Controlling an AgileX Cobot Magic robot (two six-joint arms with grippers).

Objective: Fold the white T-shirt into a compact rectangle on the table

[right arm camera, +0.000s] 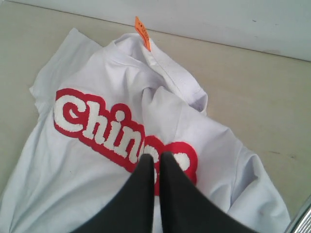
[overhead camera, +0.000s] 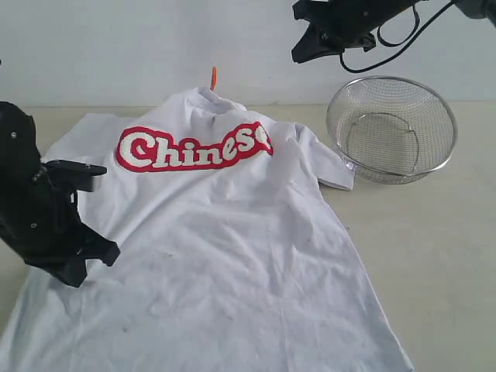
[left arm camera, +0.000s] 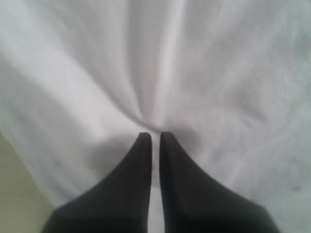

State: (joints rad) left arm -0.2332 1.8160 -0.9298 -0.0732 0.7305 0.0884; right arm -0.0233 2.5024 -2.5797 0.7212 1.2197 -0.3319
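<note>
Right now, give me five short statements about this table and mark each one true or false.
1. The white T-shirt is already folded into a compact rectangle. False: it lies spread out on the table, lettering up.
2. A wire-mesh basket stands beside one sleeve. True.
3. The right gripper is pinching the collar. False: it is shut and raised above the shirt, holding nothing.
4. The left gripper is shut, with cloth puckering toward its tips. True.
5. An orange tag sticks up at the neck. True.
</note>
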